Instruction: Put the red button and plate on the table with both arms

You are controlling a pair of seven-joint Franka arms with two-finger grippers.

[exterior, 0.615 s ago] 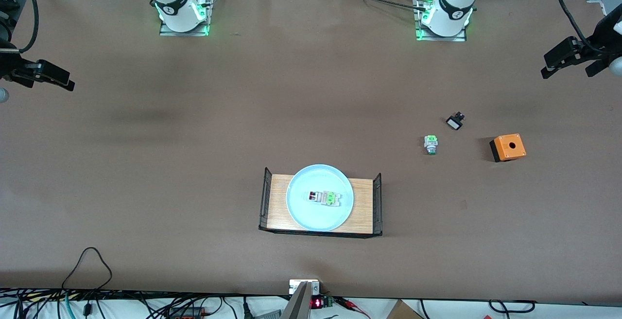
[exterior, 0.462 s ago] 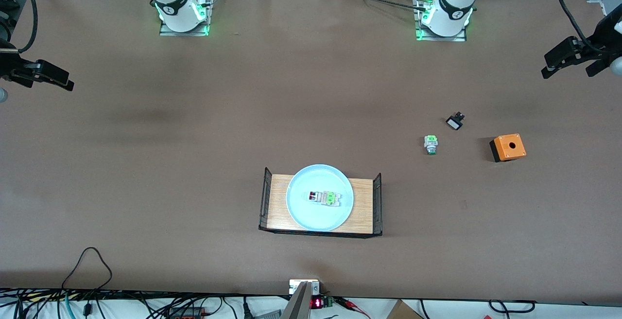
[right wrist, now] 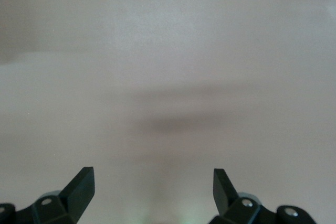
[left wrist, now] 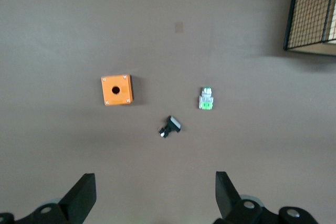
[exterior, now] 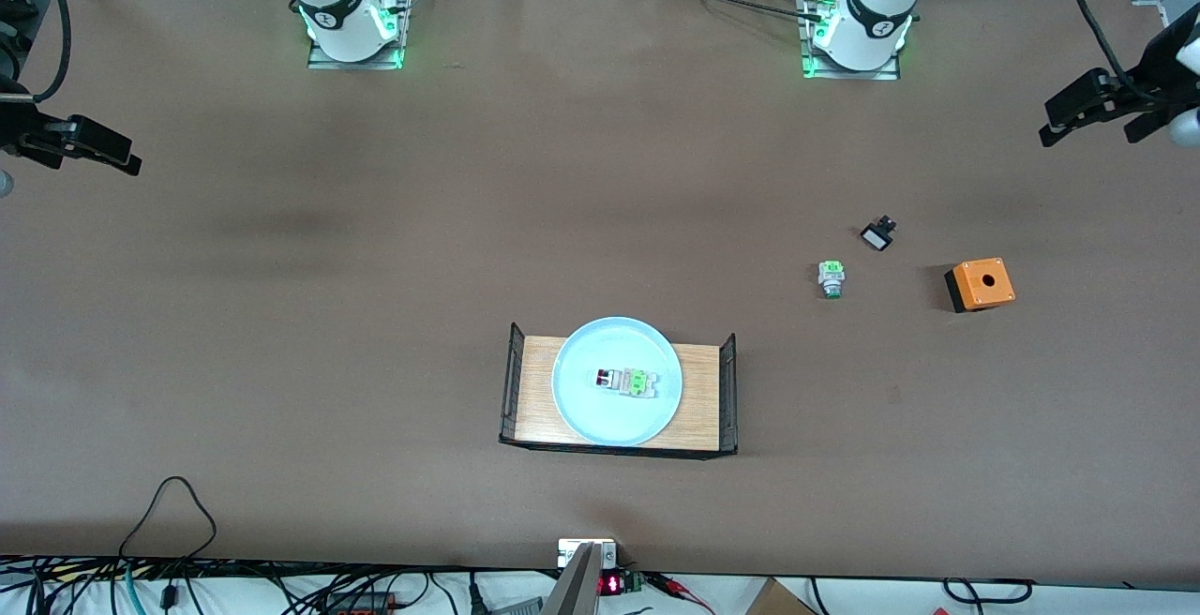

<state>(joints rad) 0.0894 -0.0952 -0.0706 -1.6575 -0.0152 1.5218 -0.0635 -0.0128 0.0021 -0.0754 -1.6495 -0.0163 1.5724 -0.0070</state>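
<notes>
Light blue, the plate (exterior: pixel 616 381) sat on the wooden tray (exterior: pixel 703 409), which stood on the table (exterior: pixel 375 315) nearer the front camera than either arm base. The red button (exterior: pixel 625 381) lay on its side in the plate, at its middle, dark red cap toward the right arm's end.

Relative to the tray, three loose items lay toward the left arm's end and farther from the camera: a green-white part (exterior: pixel 831 278), a black piece (exterior: pixel 878 234) beside it and farther still, and an orange box (exterior: pixel 980 284) nearest that end. The left wrist view showed the same three: box (left wrist: pixel 116 89), black piece (left wrist: pixel 169 126), green-white part (left wrist: pixel 206 98), with one mesh end of the tray (left wrist: pixel 310 17) in its corner.

The left gripper (exterior: pixel 1092 109) hung over the table's edge at the left arm's end, well apart from the tray, fingers (left wrist: pixel 80 198) spread wide and holding nothing. The right gripper (exterior: pixel 80 143) hung over the right arm's end, fingers (right wrist: pixel 79 187) likewise spread and empty, above bare tabletop.
</notes>
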